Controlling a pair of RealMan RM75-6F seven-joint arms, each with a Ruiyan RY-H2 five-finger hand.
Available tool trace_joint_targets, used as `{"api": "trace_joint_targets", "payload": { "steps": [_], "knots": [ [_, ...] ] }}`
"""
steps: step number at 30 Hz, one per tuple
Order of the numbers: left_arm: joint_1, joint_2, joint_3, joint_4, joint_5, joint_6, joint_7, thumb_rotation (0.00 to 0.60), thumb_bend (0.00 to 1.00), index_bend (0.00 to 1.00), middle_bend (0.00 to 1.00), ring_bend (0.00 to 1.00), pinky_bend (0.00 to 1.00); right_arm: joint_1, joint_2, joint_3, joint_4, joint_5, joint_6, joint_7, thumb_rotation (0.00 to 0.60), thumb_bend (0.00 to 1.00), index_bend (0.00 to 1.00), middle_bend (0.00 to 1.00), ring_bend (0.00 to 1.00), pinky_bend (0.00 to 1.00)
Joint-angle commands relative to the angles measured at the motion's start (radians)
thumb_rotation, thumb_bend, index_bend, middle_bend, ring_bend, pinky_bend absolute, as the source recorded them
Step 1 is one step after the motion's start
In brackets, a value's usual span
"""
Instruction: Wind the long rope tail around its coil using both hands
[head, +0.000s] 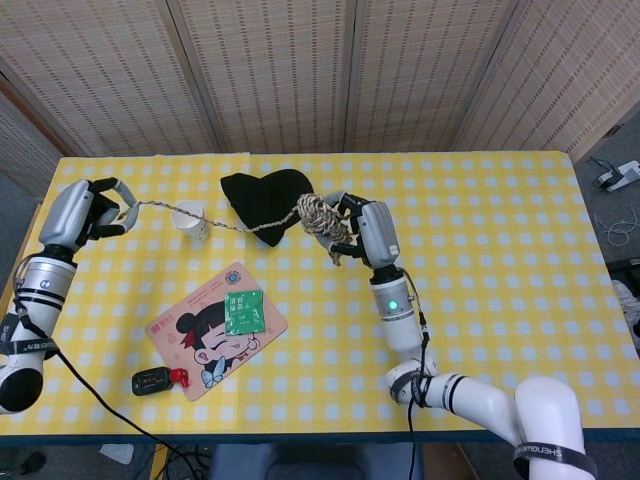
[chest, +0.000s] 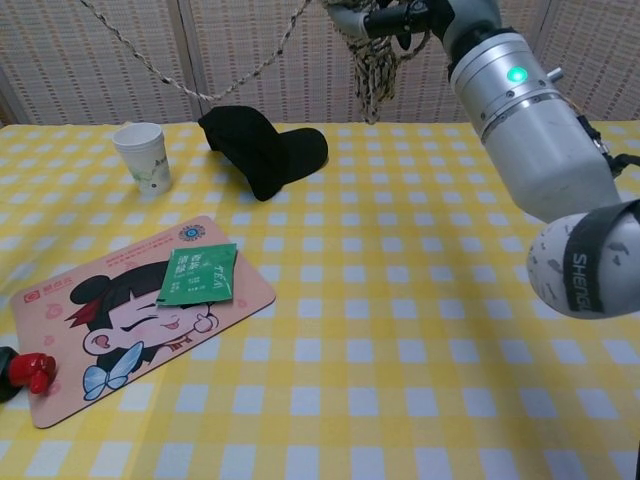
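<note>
My right hand (head: 362, 226) holds a beige rope coil (head: 318, 216) up in the air above the table, near the black cap; the chest view shows the same coil (chest: 374, 55) hanging from the right hand (chest: 395, 14) at the top edge. The long rope tail (head: 195, 214) sags from the coil leftward to my left hand (head: 88, 208), which grips its end above the table's left edge. In the chest view the tail (chest: 200, 92) dips in a V across the top left; the left hand is out of that frame.
A black cap (head: 260, 196) lies at the back middle of the yellow checked table (head: 500, 260). A white paper cup (head: 191, 222) stands under the rope tail. A cartoon mat (head: 205, 335) carries a green packet (head: 243, 312); a black and red object (head: 158, 380) lies beside it.
</note>
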Motion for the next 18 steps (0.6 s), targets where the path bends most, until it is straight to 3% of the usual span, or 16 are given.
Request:
{"api": "trace_joint_targets", "payload": {
  "steps": [1,18],
  "knots": [
    [0.022,0.038,-0.026,-0.047,0.077,-0.01,-0.081,0.6,0.45,0.73,1.0,1.0,1.0,0.018,-0.012,0.008,0.008,0.015,-0.019,-0.046,0.6,1.0,0.85,0.66,0.59,0.76],
    [-0.007,0.103,-0.07,-0.138,0.305,-0.09,-0.321,0.6,0.45,0.74,1.0,1.0,1.0,0.114,-0.06,0.052,0.046,0.072,-0.099,-0.217,0.6,1.0,0.85,0.66,0.59,0.76]
  ]
}}
